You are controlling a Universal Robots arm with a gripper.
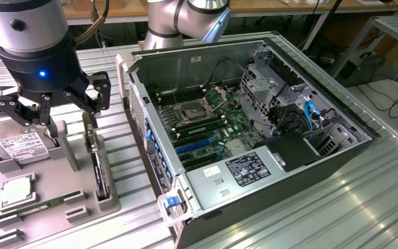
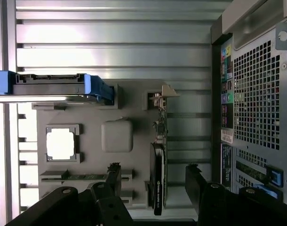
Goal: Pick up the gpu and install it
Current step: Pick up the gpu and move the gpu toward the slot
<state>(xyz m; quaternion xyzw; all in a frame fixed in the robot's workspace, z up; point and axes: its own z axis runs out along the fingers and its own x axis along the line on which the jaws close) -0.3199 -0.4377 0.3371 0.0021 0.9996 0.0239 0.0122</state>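
- gpu (image 2: 157,181) stands on its long edge in a slot of the grey tray (image 2: 134,117), directly under the claw. Both flat faces are therefore free for a pinch from above.
- Claw (image 2: 153,173) is released and grasps nothing. Its fingers (image 2: 114,176) are spread wide, one to each side of the card, with a gap on both sides.
- Pale bracket (image 2: 164,92) at the card's end lies just beyond the fingers, so the fan body is the part lined up between them.
- To one side of the claw, the memory stick (image 2: 82,177), the processor chip (image 2: 60,143) and the blue-framed hard drive (image 2: 49,87) each sit in their own seat. They are well apart from the card, which leaves the fingers room.
- Farther off on the other side, the computer case (image 1: 254,129) lies on its side on the ribbed desk (image 2: 110,47). Its panel is off and the motherboard (image 1: 206,124) faces up, probably so that it can be reached from above.
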